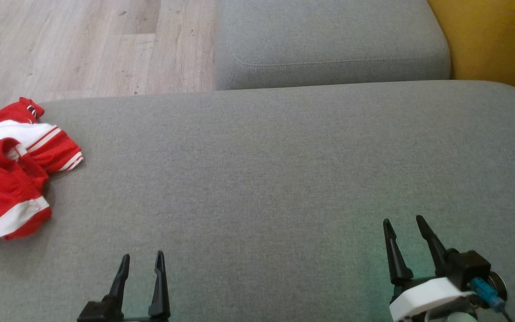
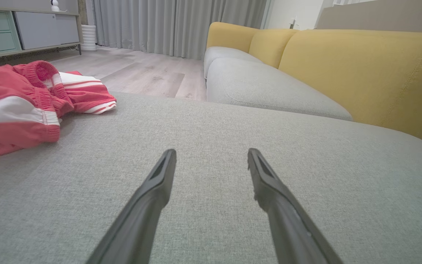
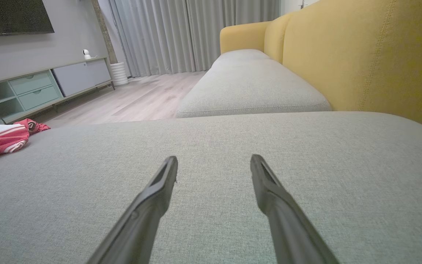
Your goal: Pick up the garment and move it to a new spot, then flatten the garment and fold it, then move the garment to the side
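— Garment (image 1: 14, 170) location, please: where is it found?
— It is seen crumpled at the far left edge of the seat (image 1: 284, 179), red with white bands, bunched over itself. Part of it is cut off by the head view's left edge.
— And the grippers, how are they held?
— Left gripper (image 1: 143, 254) is spread wide with nothing between its fingers, low over the grey fabric and well apart from the garment. Right gripper (image 1: 402, 218) is likewise released and empty, further off to the right.
— Which step is judged to be in hand?
— The first one, the pick-up. Nothing is grasped, and no flattening or folding can be claimed from how the cloth lies.
— What is called for next?
— A reach to the left is needed, most likely by the left gripper, since it is the nearer. A raised fold, or what looks like the gathered waistband, should be chosen, so that cloth alone is pinched and not the upholstery beneath. The middle of the seat is suited as the new spot, as room for spreading is offered there.
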Controlling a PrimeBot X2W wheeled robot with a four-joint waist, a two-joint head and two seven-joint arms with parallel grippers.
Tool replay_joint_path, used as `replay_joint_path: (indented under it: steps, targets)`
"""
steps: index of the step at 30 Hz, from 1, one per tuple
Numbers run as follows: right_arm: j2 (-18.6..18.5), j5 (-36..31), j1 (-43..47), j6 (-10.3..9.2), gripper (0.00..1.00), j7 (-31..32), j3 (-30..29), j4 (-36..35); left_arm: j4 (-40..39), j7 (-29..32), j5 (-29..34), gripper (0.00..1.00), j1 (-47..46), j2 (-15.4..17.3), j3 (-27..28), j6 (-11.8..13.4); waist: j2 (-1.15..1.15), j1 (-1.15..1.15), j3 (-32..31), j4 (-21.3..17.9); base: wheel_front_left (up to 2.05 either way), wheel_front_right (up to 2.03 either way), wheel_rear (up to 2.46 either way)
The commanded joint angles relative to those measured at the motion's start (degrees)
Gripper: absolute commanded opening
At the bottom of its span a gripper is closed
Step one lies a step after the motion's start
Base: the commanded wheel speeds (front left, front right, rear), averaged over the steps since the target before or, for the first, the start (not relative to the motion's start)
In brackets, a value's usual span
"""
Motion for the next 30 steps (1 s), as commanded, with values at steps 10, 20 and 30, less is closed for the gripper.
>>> replay_joint_path:
  steps: [10,20,30]
  targets:
    - [-0.56,0.14,-1.88,0.44,1.0,-0.69,1.01,-1.77,-1.24,-0.16,-0.67,1.0,-1.86,0.68,1.03,0.56,0.0,0.0,-0.2,1.66,0.0,0.0,0.0]
    - [-0.56,1.06,-1.44,0.44,1.0,-0.69,0.63,-2.59,-1.95,0.22,-0.81,1.0,-2.47,1.74,1.19,1.16,0.0,0.0,-0.31,11.39,0.0,0.0,0.0]
    - [-0.56,2.26,-2.07,0.44,1.0,-0.69,2.14,-2.74,-3.41,0.61,-1.07,1.0,-2.41,2.95,1.49,1.58,0.0,0.0,0.2,21.04,0.0,0.0,0.0]
